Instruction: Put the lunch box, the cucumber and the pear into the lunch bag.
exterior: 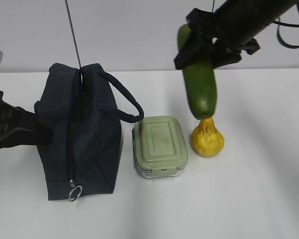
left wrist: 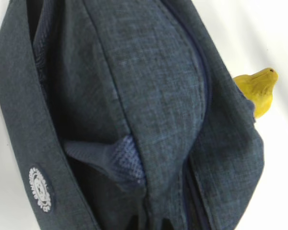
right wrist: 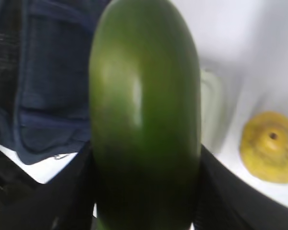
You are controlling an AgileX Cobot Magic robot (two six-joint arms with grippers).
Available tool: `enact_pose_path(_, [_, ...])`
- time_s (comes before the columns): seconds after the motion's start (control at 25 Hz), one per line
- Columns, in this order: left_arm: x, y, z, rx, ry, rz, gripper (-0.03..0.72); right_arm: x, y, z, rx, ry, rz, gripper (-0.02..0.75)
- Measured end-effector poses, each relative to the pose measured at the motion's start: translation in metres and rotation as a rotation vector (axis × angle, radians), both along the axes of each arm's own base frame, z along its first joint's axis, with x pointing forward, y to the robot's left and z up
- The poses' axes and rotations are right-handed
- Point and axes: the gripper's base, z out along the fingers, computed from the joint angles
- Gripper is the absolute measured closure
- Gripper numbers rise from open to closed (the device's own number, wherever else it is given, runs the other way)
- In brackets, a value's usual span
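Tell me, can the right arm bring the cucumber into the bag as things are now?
Probably yes: the right gripper holds the cucumber in the air, and the bag looks unzipped on top.

Bright, even light is washing out the white table (exterior: 259,199), soft shadows are pooling beside the lunch bag (exterior: 82,134), and the close cucumber (right wrist: 144,115) is blurring, glare streaking its skin.
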Motion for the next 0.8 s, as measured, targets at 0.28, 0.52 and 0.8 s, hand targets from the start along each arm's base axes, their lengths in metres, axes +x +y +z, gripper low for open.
enact_pose_path(0.28, [0.000, 0.000, 0.000, 0.000, 0.001, -0.001, 0.685, -0.019, 0.087, 0.010, 0.109, -0.186, 0.125, 0.354])
enact_pose_path(0.52, [0.000, 0.000, 0.000, 0.000, 0.001, -0.001, 0.685, -0.016, 0.140, -0.007, 0.188, -0.170, 0.181, 0.354])
enact_pose_path(0.8, [0.000, 0.000, 0.000, 0.000, 0.001, -0.001, 0.685, 0.008, 0.163, -0.026, 0.278, -0.143, 0.176, 0.354])
